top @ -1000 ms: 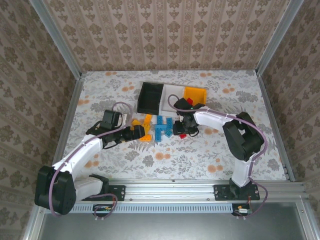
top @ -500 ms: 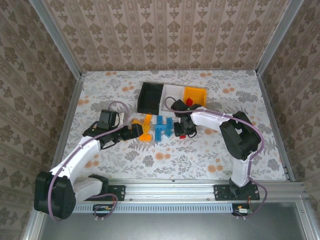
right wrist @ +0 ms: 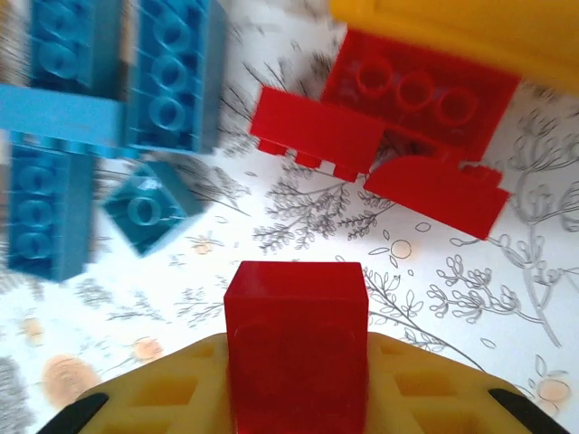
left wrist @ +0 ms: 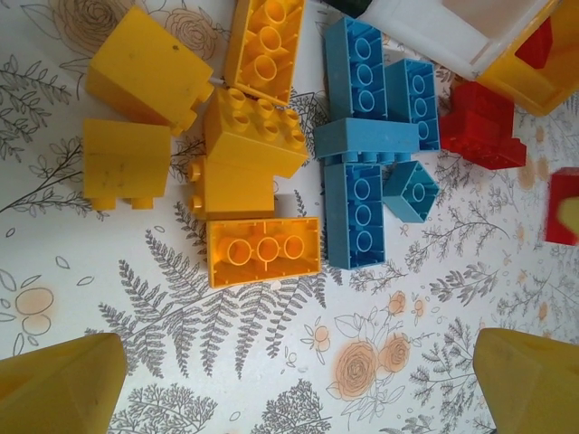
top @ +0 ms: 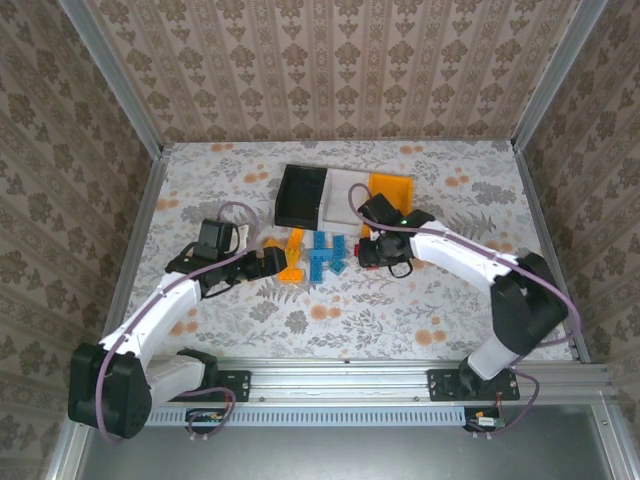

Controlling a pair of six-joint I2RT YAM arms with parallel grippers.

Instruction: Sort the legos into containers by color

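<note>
My right gripper [right wrist: 296, 384] is shut on a red lego [right wrist: 296, 316], held just above the table; in the top view this gripper [top: 383, 250] hangs in front of the orange-yellow bin [top: 392, 189]. Three more red legos [right wrist: 421, 90] lie beyond it. Blue legos [left wrist: 353, 217] form a cluster in the middle, and orange-yellow legos [left wrist: 253, 136] lie to their left. My left gripper [left wrist: 294, 402] is open over bare table, short of an orange-yellow brick [left wrist: 262, 251]; from above it [top: 270, 262] sits left of the pile. The black bin [top: 298, 195] and white bin [top: 345, 188] stand behind.
The three bins stand in a row touching each other at the back of the floral table [top: 330, 310]. An aluminium rail [top: 345, 368] runs along the near edge. Patterned walls enclose the other sides.
The right arm's elbow has swung out to the right, and its gripper has shifted slightly right with the red lego. The left arm edged a little left, then stayed still.
</note>
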